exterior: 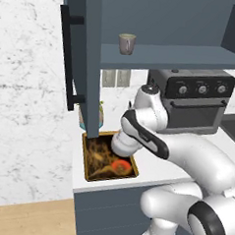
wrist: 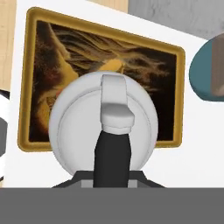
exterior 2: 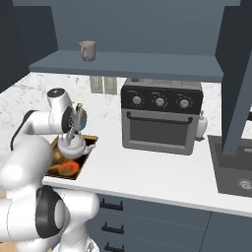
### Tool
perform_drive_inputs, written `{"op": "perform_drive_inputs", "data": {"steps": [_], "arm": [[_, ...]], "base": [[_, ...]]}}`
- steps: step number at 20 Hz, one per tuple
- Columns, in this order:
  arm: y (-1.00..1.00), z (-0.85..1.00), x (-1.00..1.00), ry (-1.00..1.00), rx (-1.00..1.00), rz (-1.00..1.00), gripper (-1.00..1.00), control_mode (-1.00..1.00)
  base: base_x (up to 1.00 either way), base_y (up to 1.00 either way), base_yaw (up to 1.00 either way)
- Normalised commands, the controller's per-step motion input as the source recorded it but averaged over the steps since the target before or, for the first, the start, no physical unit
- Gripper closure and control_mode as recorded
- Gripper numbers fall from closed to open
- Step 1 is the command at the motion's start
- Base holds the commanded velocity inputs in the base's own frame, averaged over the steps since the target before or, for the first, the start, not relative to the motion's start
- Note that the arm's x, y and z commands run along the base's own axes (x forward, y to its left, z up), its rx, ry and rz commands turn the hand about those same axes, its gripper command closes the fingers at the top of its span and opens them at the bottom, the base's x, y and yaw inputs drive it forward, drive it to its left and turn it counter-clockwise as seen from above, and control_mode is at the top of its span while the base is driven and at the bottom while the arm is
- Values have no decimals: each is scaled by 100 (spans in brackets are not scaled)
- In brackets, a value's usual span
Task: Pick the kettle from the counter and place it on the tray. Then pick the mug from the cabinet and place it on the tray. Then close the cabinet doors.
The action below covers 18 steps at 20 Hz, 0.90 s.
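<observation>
White and squat, the kettle [wrist: 103,127] hangs straight below the end effector [exterior 2: 73,132], which is closed on its thin dark arched handle [wrist: 112,157]; the hand view looks right down onto the knobbed lid. So the thing to be placed lies directly under the hand, and what matters now is what lies under the kettle. In the hand view its round body covers the tray's [wrist: 105,31] rim on the side nearest the camera and spills a little over onto the bare white desk [wrist: 192,144], with most of the dark patterned base showing beyond it. In the right base view the kettle seems low over the tray's edge towards the oven [exterior 2: 160,118], its short spout pointing that way; whether it already touches the tray I cannot tell.

My judgement is that the coming move is a short shift towards the tray's middle, then a straight lowering and release. The tray sits at the desk's left end, just beside its front edge, with its long axis running front to back. The mug [exterior: 127,43] stands on the cabinet [exterior: 170,14] shelf, well above and apart, with a door [exterior: 83,58] swung open.
</observation>
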Motion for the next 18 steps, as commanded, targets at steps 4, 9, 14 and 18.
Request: {"op": "perform_drive_inputs", "data": {"steps": [4,9,14,18], "arm": [[34,0,56,1,-20,21,100,-100],[27,-7,40,4,-30,3,100,-100],[13,-13,31,7,-14,0,100,-100],[8,-3,23,3,0,0,100,-100]], "base": [[0,0,0],[0,0,0],[0,0,0],[0,0,0]]}}
